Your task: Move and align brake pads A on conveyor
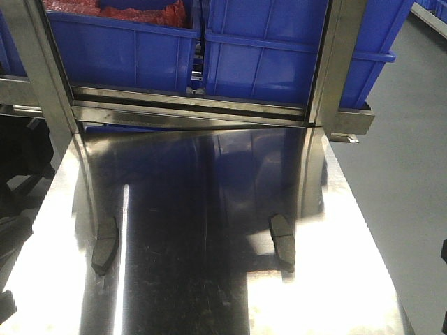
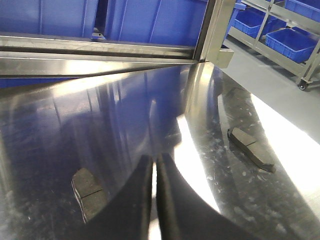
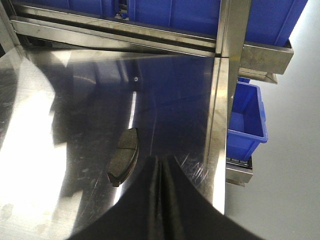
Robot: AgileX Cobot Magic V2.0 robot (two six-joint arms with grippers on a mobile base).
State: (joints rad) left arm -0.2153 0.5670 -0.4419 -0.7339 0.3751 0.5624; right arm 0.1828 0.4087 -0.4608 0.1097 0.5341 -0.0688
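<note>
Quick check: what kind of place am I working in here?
Probably a factory parts station: blue bins on a steel rack, a polished steel table, and loose brake pads on it.

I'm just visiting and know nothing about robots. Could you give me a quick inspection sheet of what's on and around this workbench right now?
Surface: shiny steel table, mirror-like with glare; no conveyor in view.
Job's things: two pads lying flat on the table and well apart, the left brake pad and the right brake pad; no others seen.
Clutter: nothing seen.
Grippers: left gripper and right gripper both over the table, jaws closed, holding nothing.
Cables: nothing seen.
Surroundings: blue crates on a steel rack behind the table; grey floor to the right.
</note>
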